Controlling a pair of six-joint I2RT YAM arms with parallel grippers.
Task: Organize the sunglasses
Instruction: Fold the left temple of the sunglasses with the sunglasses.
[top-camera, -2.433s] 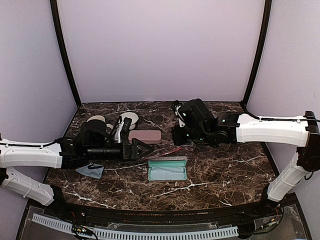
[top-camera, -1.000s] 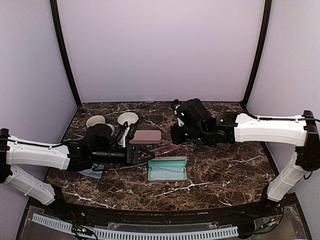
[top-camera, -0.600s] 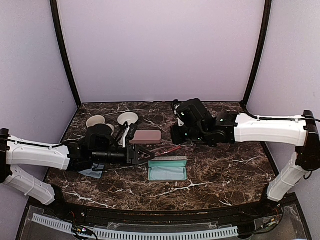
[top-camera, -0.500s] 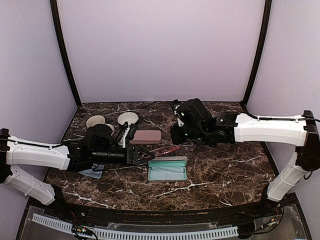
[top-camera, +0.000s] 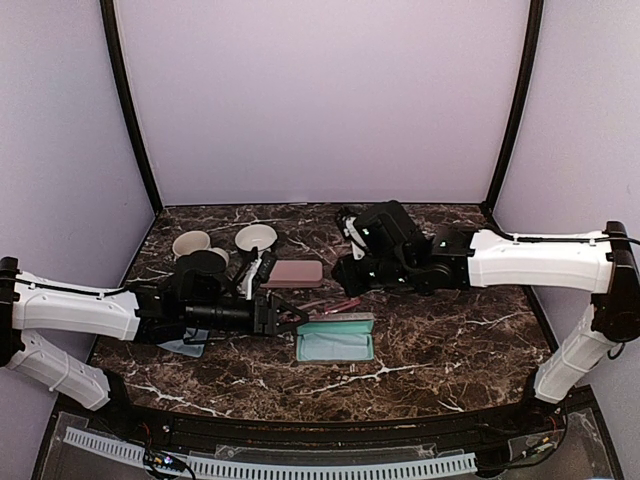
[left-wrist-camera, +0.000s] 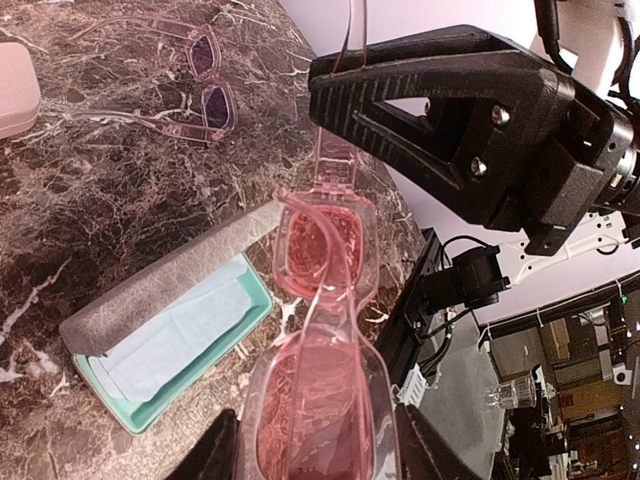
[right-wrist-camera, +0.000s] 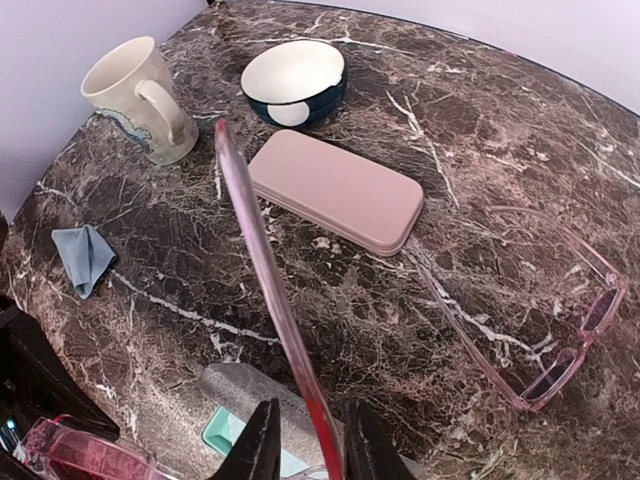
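Note:
The red sunglasses (left-wrist-camera: 322, 250), clear red frame with red lenses, hang just above the table beside the open case. My left gripper (top-camera: 293, 316) is shut on one lens rim, as the left wrist view (left-wrist-camera: 315, 452) shows. One red temple (right-wrist-camera: 262, 260) runs up between the fingers of my right gripper (right-wrist-camera: 312, 448), which is opening. In the top view the right gripper (top-camera: 347, 276) is behind the case. The second sunglasses (right-wrist-camera: 560, 345), pale pinkish frame with dark lenses, lie unfolded on the table; they also show in the left wrist view (left-wrist-camera: 200, 88).
An open grey case (top-camera: 336, 338) with a teal lining and a light-blue cloth lies at mid table. A closed pink case (top-camera: 293, 272) lies behind it. A mug (right-wrist-camera: 133, 98), a bowl (right-wrist-camera: 295, 78) and a loose blue cloth (right-wrist-camera: 84, 256) are at the left.
My left gripper has closed on the red sunglasses. My right gripper has shifted left and forward onto the temple.

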